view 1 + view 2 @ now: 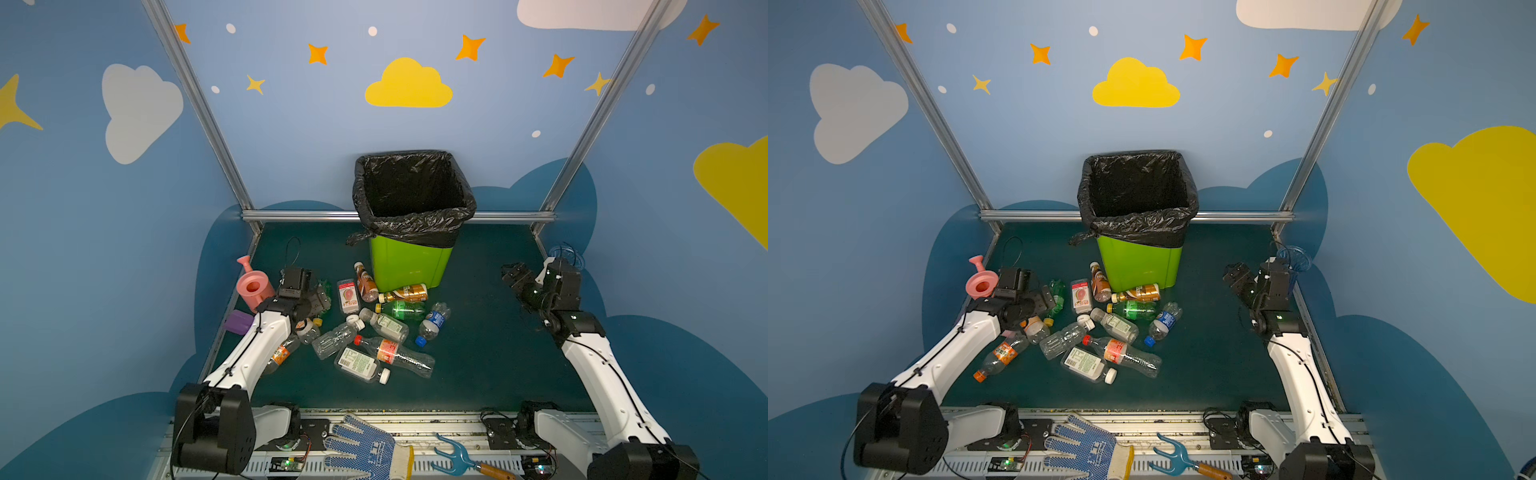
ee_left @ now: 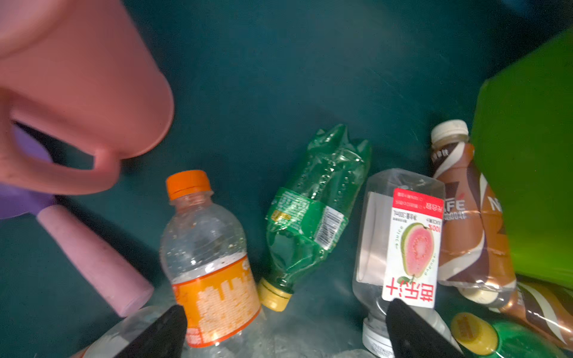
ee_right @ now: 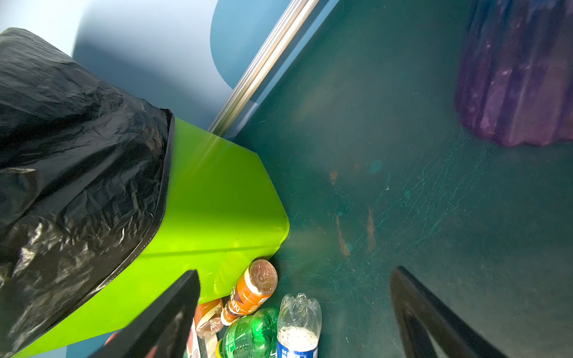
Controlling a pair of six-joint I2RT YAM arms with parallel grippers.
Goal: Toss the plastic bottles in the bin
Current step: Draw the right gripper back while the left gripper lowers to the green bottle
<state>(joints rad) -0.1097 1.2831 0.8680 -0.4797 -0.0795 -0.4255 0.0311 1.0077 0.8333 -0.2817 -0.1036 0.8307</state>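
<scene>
We see the left hand (image 2: 283, 311) low at the left edge of the heap of plastic bottles (image 1: 384, 324), its jaws spread wide and gripping nothing. Just ahead of it lie an orange-capped bottle (image 2: 204, 248), a crushed green bottle (image 2: 310, 217) and a clear guava-juice bottle (image 2: 400, 235), and the pink watering can (image 2: 77, 93) sits close on its outer side. The right hand (image 3: 294, 272) hangs over bare counter (image 3: 403, 201) to the right of the bin (image 3: 217, 186), equally wide and empty, with a purple ribbed vase (image 3: 517, 77) near it. The plastic bottles lie scattered on the counter in front of the bin, which stands at the back with its black bag (image 1: 411, 224) folded over the rim. We see two brown coffee bottles (image 2: 465, 223) just beside its foot.
</scene>
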